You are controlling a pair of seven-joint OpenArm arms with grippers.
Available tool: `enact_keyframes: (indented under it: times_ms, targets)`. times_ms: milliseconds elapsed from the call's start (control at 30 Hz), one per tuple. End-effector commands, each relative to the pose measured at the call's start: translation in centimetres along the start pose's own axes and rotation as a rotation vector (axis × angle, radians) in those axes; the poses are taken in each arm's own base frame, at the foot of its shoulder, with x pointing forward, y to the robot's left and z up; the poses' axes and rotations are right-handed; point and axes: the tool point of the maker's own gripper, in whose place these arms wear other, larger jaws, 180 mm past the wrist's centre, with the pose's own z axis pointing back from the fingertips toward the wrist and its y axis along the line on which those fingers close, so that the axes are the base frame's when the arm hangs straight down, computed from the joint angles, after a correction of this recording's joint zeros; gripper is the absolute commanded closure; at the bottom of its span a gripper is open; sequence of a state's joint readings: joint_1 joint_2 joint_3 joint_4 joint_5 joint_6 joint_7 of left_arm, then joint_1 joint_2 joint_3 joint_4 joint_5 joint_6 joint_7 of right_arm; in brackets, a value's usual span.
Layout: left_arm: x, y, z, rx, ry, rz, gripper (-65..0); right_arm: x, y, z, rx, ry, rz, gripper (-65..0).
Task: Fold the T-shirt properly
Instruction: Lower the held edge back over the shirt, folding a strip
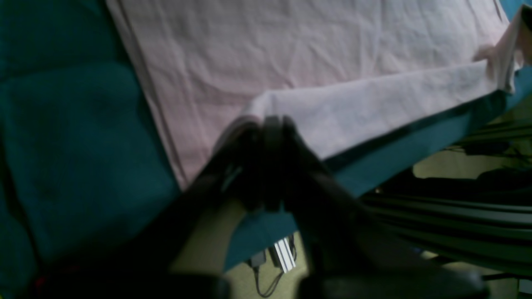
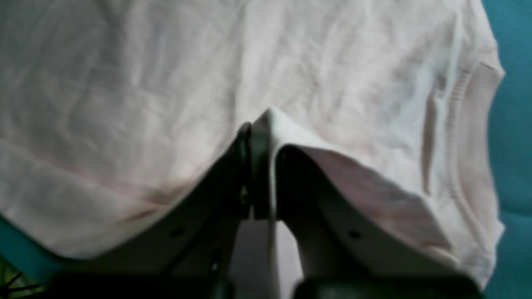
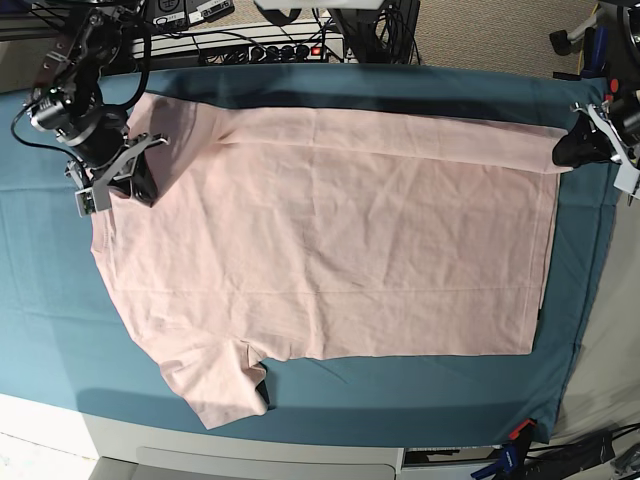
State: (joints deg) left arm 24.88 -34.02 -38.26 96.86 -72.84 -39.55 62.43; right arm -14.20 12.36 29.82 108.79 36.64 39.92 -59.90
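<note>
T-shirt [image 3: 330, 240]: I see it spread plain side up on the teal cloth [image 3: 40, 280], neck end toward the base view's left, hem toward its right; the far long edge is folded over in a narrow band.
Sleeve: one sleeve [image 3: 215, 385] lies flat at the near left, its tip close to the cloth's near edge.
Right gripper [image 3: 135, 165]: I see its jaws pinched shut on a raised peak of shirt fabric by the neck end; the ribbed collar [image 2: 461, 137] lies just beside it.
Left gripper [image 3: 572, 150]: closed on the far hem corner; in the wrist view the folded band [image 1: 374, 108] runs from it along the table edge.
Surroundings: cables and a power strip [image 3: 270, 48] sit behind the table's far edge; clamps [image 3: 505, 462] hold the cloth at the near right corner.
In the way: nothing lies on the shirt besides the two grippers; the left wrist view is dark and blurred around the fingers.
</note>
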Motion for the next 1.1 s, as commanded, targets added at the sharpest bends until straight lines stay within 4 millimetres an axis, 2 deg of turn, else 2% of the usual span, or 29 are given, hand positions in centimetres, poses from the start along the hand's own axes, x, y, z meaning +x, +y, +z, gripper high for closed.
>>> enact_keyframes:
  times_ms: [0,100,267,400,567,767,1067]
  targets:
    - [1.6,-0.1,0.5,-0.007,-0.041,-0.034,0.0,2.0,-0.3,0.3,-0.003,-0.065,0.026,0.0]
    - [1.5,0.0,0.5,0.002,-0.037,-0.038,0.0,2.3,-0.7,-0.3,-0.002,-0.076,0.007,0.0]
    - [1.5,0.2,0.5,0.012,-0.033,-0.043,0.0,1.3,-2.3,-2.6,0.012,-0.061,-0.099,0.0]
    - [1.5,0.4,0.5,0.022,-0.033,-0.049,0.0,1.4,-3.0,-3.8,0.027,-0.07,-0.153,0.0]
    - [1.6,0.8,0.4,0.046,-0.035,-0.064,0.0,1.9,-3.1,-3.9,0.026,-0.09,-0.154,0.0]
    - [2.9,1.7,0.2,0.091,-0.053,-0.078,0.0,1.8,-3.3,-3.9,0.016,-0.086,-0.148,0.0]
    - [3.3,1.8,0.2,0.092,-0.064,-0.082,0.0,1.8,-3.5,-3.9,0.006,-0.086,-0.141,0.0]
